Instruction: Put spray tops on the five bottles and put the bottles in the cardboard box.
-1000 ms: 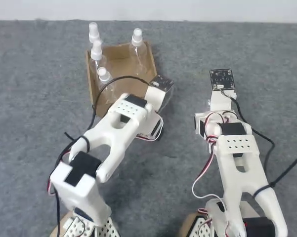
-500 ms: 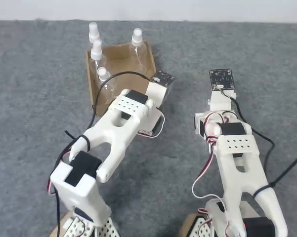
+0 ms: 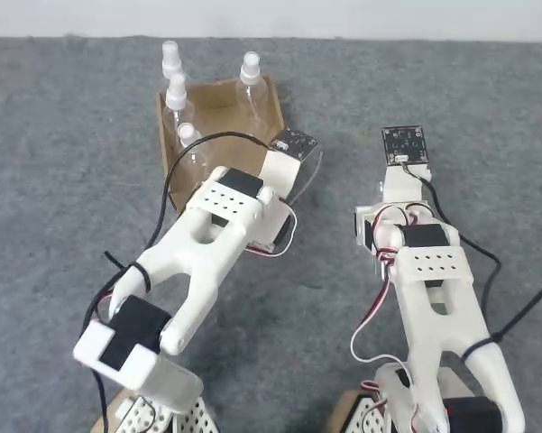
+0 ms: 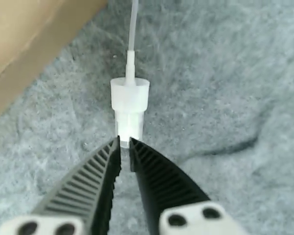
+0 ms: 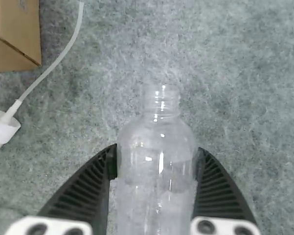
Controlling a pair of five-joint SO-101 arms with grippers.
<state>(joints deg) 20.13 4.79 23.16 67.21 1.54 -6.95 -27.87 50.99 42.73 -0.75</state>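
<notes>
High view: four capped bottles (image 3: 251, 77) stand at your cardboard box (image 3: 276, 108), with the left arm just beside its wall. Left wrist: the left gripper (image 4: 124, 143) is nearly shut just short of the spray top (image 4: 129, 98), box corner nearby. Right wrist: the right gripper (image 5: 155, 152) is clamped around the open bottle (image 5: 159, 137), with the spray top just beside it.

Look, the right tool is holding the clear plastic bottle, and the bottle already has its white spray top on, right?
Not quite. The right tool holds the clear plastic bottle, but the bottle's neck is open, with no top on it. The right wrist view shows that, with a white spray top apart from the bottle.
</notes>
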